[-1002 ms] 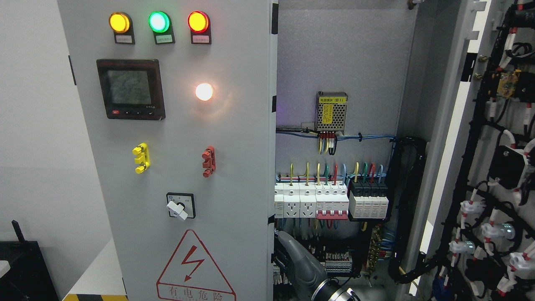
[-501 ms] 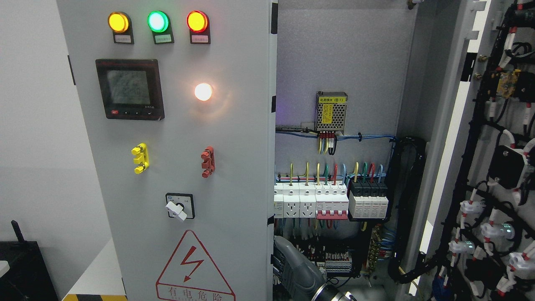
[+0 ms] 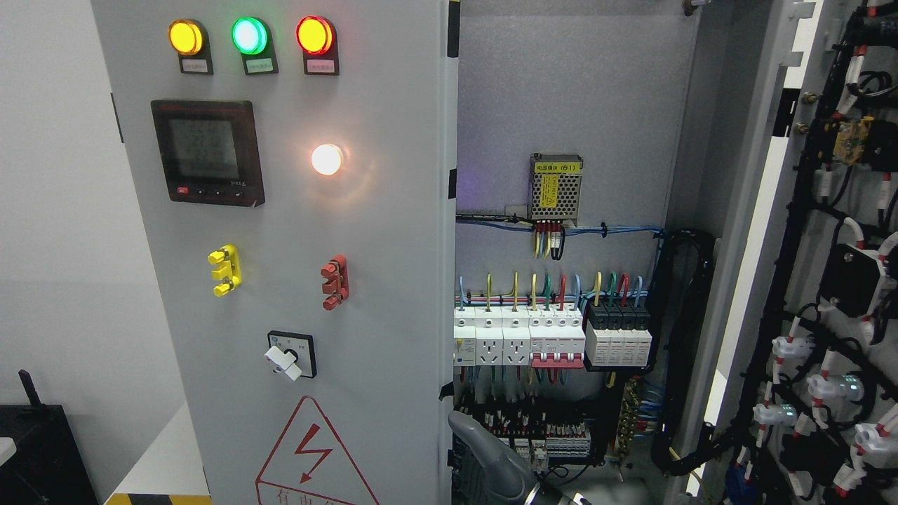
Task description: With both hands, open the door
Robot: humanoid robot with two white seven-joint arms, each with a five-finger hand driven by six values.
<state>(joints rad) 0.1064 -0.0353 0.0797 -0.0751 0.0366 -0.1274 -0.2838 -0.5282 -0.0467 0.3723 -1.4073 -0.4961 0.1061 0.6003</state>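
The grey left cabinet door (image 3: 379, 280) carries three lit lamps, a black meter (image 3: 207, 151) and a rotary switch (image 3: 289, 355). It stands partly swung out, its free edge near the picture's middle. My right hand (image 3: 484, 456) is grey and comes up from the bottom edge, right of the middle. It sits just inside that door's free edge, low down, against its inner side; the edge hides its front part. The right door (image 3: 828, 280) is swung wide open, its wired inner face showing. My left arm is out of view.
Inside the cabinet are a row of white breakers (image 3: 519, 340), black modules (image 3: 617, 333), a mesh power supply (image 3: 556, 186) and terminal blocks behind my hand. A thick black cable bundle (image 3: 691, 315) hangs at the inner right. A black box (image 3: 42, 449) stands at the lower left.
The left door has swung further out, its lamps and switch shifting left. My right hand has moved left and a little lower with the door's edge.
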